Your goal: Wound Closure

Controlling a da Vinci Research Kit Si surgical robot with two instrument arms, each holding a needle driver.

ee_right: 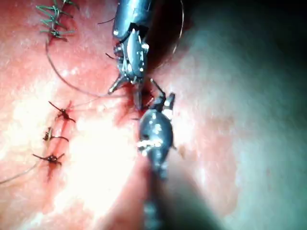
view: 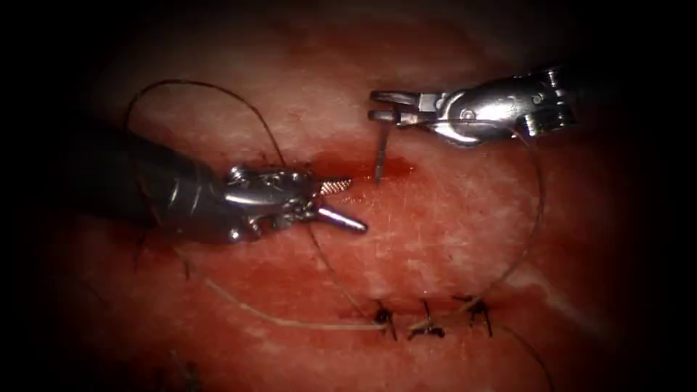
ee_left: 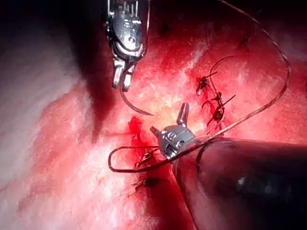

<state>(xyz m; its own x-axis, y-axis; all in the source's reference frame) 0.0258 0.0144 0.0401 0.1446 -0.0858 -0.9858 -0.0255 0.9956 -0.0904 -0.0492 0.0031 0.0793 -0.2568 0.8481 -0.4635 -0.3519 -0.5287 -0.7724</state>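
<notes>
Here right end effector (view: pixel 382 106) grips needle (view: pixel 380 156); left (view: pixel 345 203) empty.

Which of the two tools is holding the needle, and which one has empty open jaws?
The right tool holds the needle near its rear end, tip down at the red fluid on the tissue. The left tool holds nothing, jaws open.

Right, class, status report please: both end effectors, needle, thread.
Right end effector shut on needle, tip at the cut's red fluid. Left end effector open, empty. Thread loops right.
</notes>
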